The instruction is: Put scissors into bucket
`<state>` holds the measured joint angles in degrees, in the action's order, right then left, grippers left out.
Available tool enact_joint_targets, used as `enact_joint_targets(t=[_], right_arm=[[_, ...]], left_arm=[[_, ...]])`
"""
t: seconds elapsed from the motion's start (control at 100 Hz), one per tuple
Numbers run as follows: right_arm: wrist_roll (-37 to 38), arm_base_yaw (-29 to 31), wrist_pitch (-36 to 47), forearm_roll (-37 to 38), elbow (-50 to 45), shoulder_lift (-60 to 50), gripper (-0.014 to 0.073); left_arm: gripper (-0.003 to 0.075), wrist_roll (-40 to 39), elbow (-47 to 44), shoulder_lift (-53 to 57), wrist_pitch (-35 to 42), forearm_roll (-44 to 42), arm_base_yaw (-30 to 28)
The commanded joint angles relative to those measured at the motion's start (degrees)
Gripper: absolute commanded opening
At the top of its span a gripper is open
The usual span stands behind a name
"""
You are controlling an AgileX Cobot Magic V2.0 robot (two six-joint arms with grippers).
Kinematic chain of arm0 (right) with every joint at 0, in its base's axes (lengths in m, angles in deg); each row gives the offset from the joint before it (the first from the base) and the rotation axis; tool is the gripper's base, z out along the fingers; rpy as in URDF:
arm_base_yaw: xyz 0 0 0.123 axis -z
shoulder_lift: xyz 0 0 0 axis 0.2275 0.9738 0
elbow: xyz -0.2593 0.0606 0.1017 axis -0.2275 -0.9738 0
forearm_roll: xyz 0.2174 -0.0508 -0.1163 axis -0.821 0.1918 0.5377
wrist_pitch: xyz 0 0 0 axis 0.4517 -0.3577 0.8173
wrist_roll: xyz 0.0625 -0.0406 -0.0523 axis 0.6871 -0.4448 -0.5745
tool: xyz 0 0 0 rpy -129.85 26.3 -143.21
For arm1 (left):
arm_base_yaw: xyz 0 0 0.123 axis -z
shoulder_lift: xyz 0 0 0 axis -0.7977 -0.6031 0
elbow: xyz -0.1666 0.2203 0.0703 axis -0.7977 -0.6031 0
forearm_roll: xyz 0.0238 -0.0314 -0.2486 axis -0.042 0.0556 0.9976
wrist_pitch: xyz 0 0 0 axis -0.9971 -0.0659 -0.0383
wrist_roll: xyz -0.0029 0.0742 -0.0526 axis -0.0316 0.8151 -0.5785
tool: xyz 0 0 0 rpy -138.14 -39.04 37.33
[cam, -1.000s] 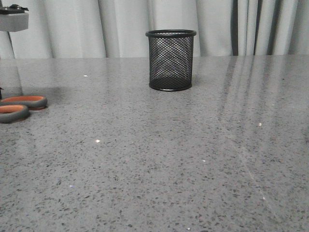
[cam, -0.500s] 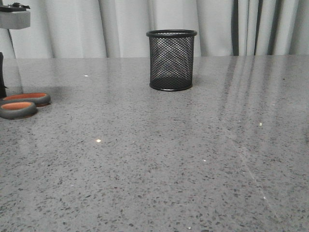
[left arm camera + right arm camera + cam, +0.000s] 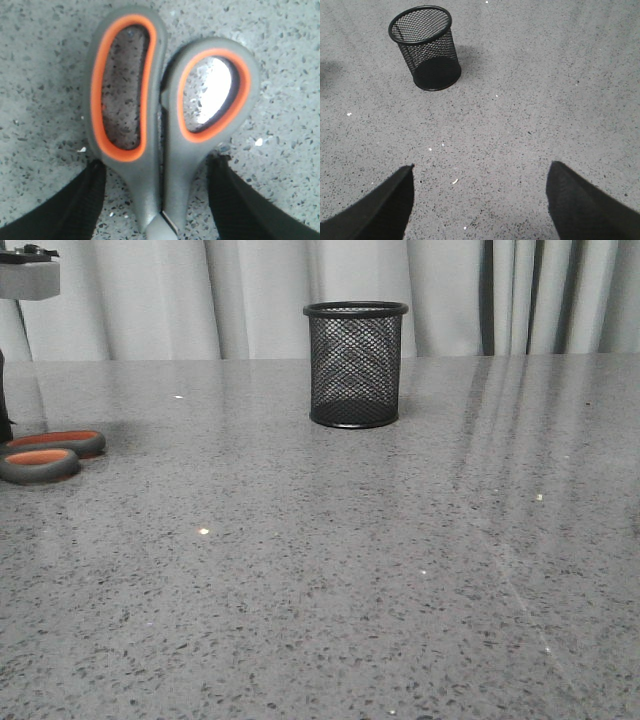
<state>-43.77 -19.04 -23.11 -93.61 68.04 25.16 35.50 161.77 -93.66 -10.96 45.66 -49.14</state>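
1. You're early in this one. The scissors lie flat on the table at the far left edge of the front view, and the bucket stands upright and empty near the middle-back of the table, well apart from them. So nothing's been delivered yet.

2. Your left gripper is down over the scissors. In the left wrist view the two black fingers sit one on each side of the handle shanks, just below the orange-lined loops, with a clear gap of table showing on both sides. So it's open, straddling the scissors, holding nothing as far as I can see.

3. The right gripper hangs over bare table with its fingers spread wide and nothing between them. The bucket is ahead of it, well apart.

4. Orientation: from the front you only see the two handle loops, pointing in toward the table's middle, and the blades run off past the left edge of the picture. So the long axis runs roughly left-right across the table, blades outward, handles inward. The blades look closed at the pivot, but the tips aren't in any view.

5. What's left, by my read: close on the shanks, lift, carry across to the bucket, and drop them in.
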Motion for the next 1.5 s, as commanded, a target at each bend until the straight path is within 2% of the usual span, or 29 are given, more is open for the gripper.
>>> enact_joint_targets(t=[0.0,0.66,0.76,0.98,1.09,1.49], right_arm=[[-0.81,-0.02,2.95,-0.19,1.9,0.4,0.0498],[-0.81,-0.11,2.82,-0.19,1.9,0.4,0.0498],[-0.81,-0.11,2.82,-0.19,1.9,0.4,0.0498],[-0.81,-0.11,2.82,-0.19,1.9,0.4,0.0498],[-0.81,-0.11,2.82,-0.19,1.9,0.4,0.0498],[-0.81,-0.11,2.94,-0.19,1.9,0.4,0.0498]], left_arm=[[0.0422,-0.62,-0.28,1.24,-4.32,-1.9,0.53],[0.0414,-2.12,-0.28,1.24,-4.32,-2.69,0.12],[0.0343,-2.12,-0.28,1.24,-4.32,-2.69,0.12],[0.0073,-2.12,-0.28,1.24,-4.32,-2.69,0.12],[-0.0019,-2.12,-0.28,1.24,-4.32,-2.69,0.12],[-0.0019,-2.12,0.06,3.58,-4.32,-2.67,0.12]])
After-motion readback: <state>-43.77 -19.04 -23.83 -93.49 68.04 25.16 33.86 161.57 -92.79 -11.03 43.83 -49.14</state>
